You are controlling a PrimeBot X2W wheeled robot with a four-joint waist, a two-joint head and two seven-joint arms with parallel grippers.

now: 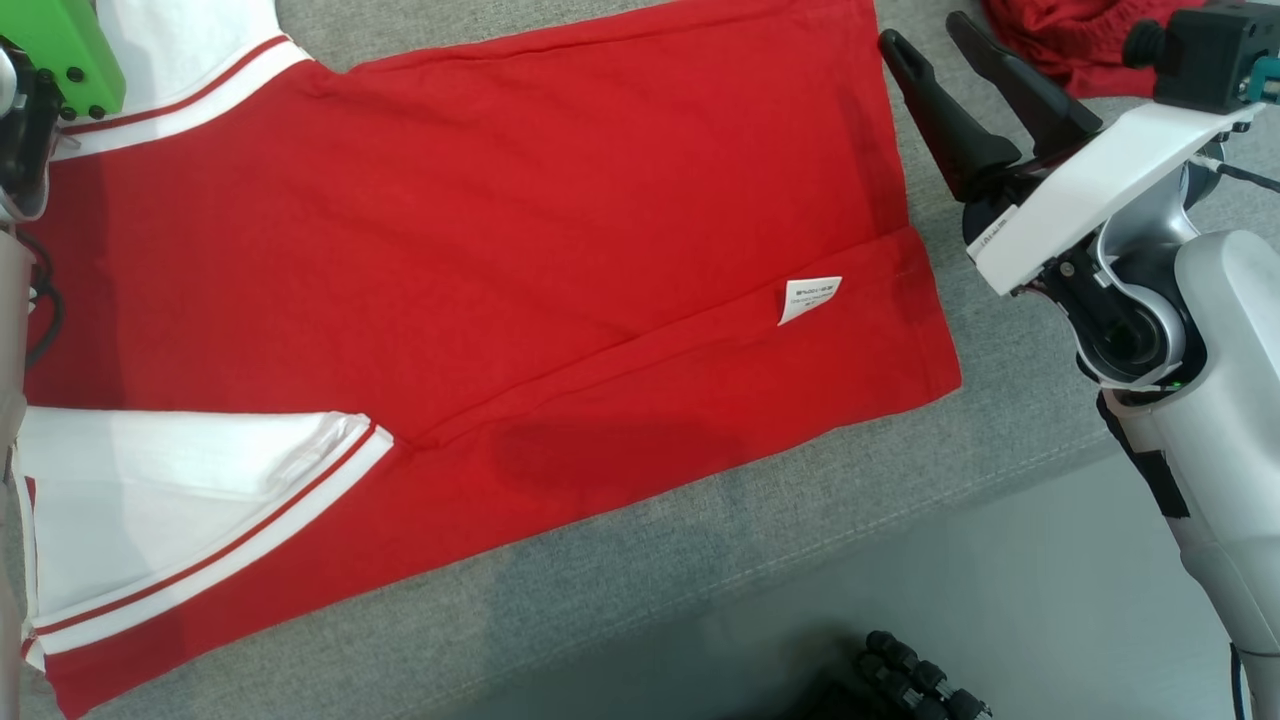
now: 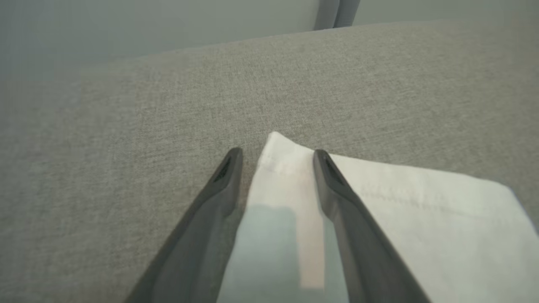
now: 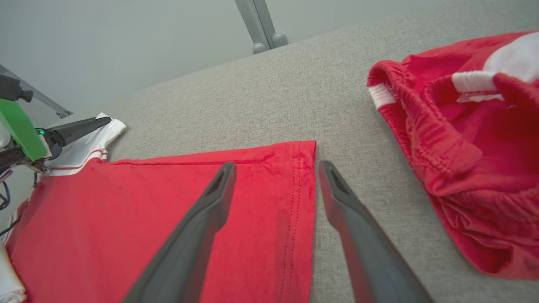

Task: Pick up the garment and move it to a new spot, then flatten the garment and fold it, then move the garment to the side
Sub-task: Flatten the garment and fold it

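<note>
Red garment (image 1: pixel 480 250) flat; L fingers (image 2: pixel 223 185) wide, prob. astride sleeve (image 2: pixel 421 202); R fingers (image 3: pixel 208 210) wide.

The right end effector (image 3: pixel 276 166) is held with its fingers spread wide above the hemmed corner of the red garment (image 3: pixel 168 210), which is laid flat on the grey bench (image 3: pixel 252 97). A second, crumpled red-and-white garment (image 3: pixel 463 168) is seen apart at the right. The left end effector (image 3: pixel 90 123) is seen at the white sleeve, far left.
</note>
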